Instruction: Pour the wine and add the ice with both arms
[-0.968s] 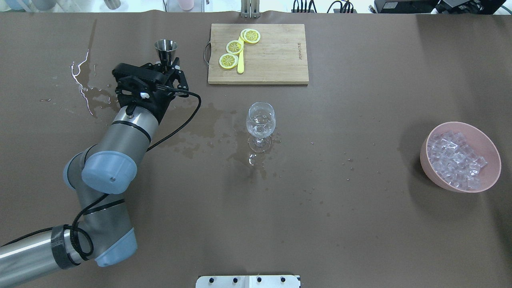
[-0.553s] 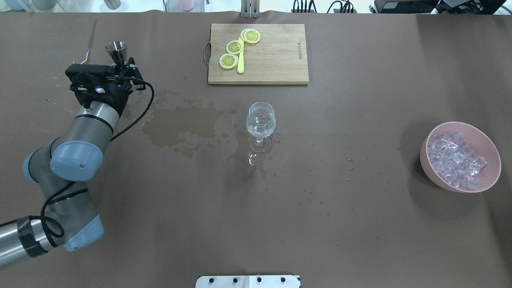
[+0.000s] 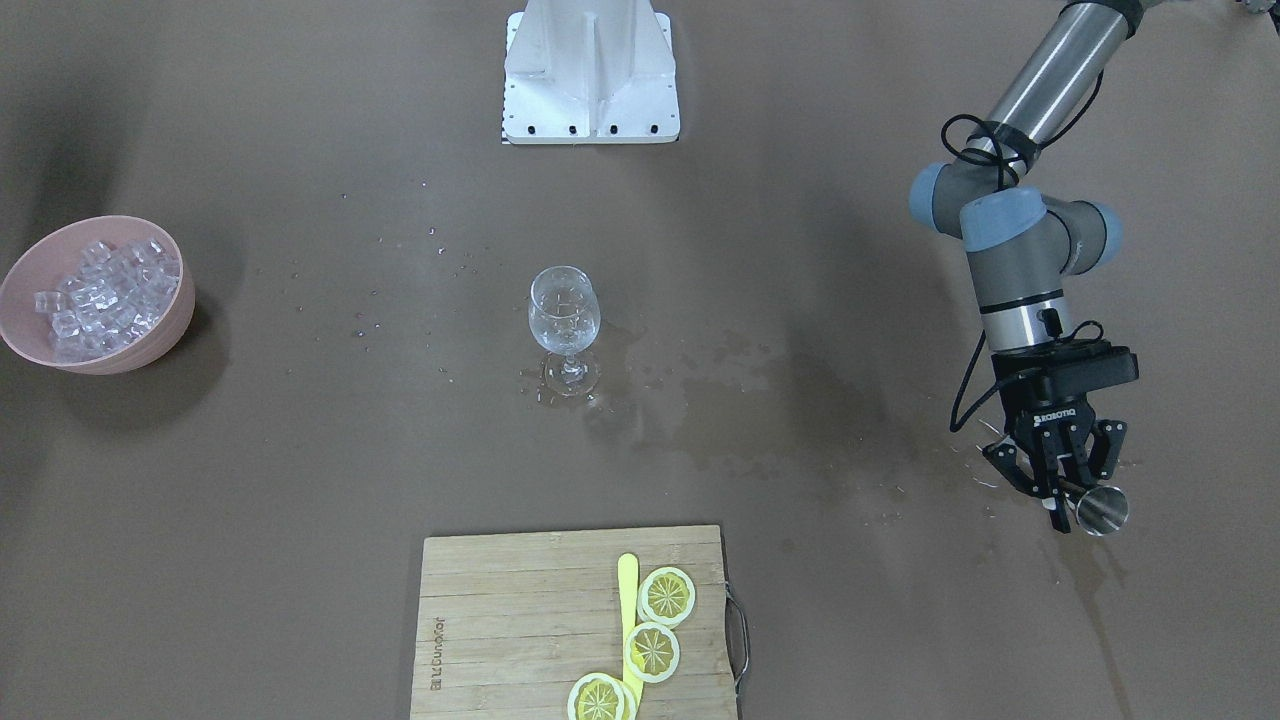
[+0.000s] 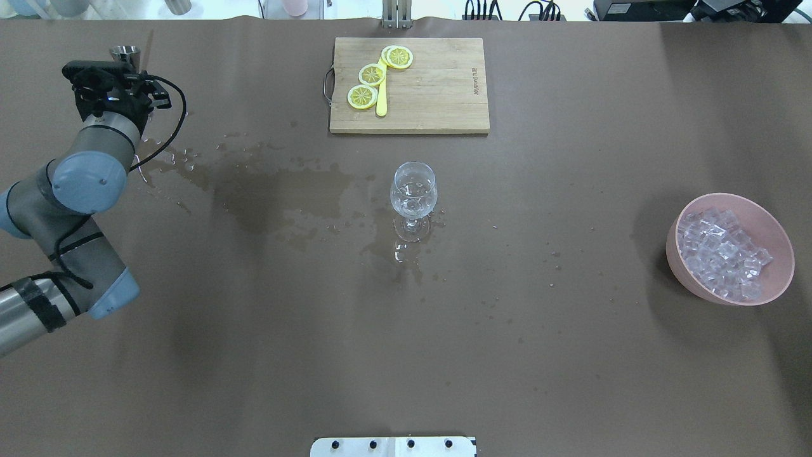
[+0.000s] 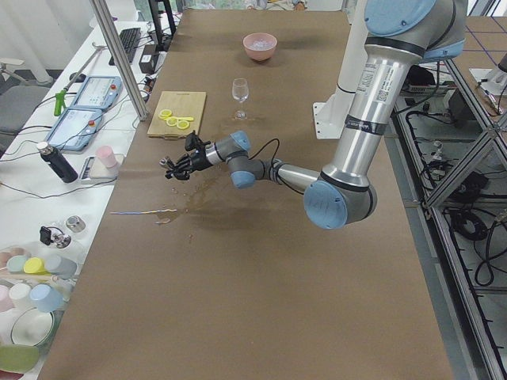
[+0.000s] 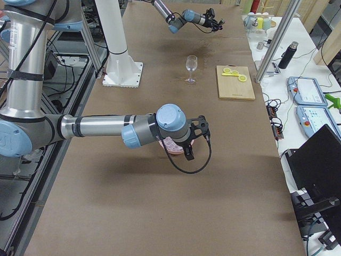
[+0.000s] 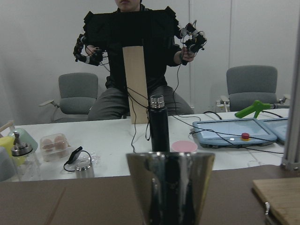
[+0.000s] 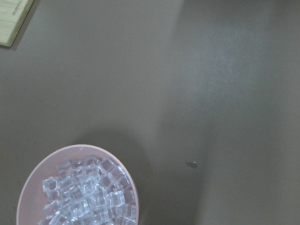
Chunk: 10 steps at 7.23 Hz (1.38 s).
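left claw [image 3: 1066, 507] has carried the steel jigger [image 3: 1102, 511] farther from the glass [image 3: 565, 312].

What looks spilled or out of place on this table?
Liquid is spilled. A large wet patch darkens the table cover between the wine glass and the left gripper, which holds a metal jigger. A smaller puddle lies around the glass's foot, and scattered droplets lie toward the ice bowl.

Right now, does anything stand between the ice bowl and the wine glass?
Nothing visible does: only wet table lies between the ice in its pink bowl and the wine glass. The cutting board sits aside.
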Motion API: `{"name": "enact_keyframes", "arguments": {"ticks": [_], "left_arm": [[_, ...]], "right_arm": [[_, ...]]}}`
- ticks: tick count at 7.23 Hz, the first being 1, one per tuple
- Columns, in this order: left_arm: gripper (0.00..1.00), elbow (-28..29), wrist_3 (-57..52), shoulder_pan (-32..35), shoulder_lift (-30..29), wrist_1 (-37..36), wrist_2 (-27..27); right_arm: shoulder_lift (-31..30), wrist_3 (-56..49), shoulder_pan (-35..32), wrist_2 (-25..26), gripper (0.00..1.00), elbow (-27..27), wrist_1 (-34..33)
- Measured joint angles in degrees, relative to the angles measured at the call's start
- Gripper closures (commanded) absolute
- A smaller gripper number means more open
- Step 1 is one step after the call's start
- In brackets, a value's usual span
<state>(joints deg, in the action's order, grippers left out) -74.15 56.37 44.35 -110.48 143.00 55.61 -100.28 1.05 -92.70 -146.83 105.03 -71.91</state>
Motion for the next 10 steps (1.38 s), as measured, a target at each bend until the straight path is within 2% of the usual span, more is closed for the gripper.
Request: {"name": "enact_keyframes", "arguments": {"ticks": [2,4,7,10], "left_arm": [[1.00,4.5,3.2,2.3,-2.0,0.4,1.4],[1.00,8.2,5.0,3.2,-2.2,5.4,1.9],[1.00,13.4,4.5,5.1,-1.8,15.1,9.6],[1.00,14.9,3.6,5.6,-1.8,16.1,13.6]], "right_arm": [[-0.5,0.0,-0.3,0.0,0.00,0.3,0.0],[-1.4,0.1,-0.4,0.0,0.00,1.6,0.0],[-1.7,0.3,-0.4,0.0,0.00,2.7,-0.1],[-2.1,0.4,-0.4,0.1,0.00,4.0,-0.2]]}}
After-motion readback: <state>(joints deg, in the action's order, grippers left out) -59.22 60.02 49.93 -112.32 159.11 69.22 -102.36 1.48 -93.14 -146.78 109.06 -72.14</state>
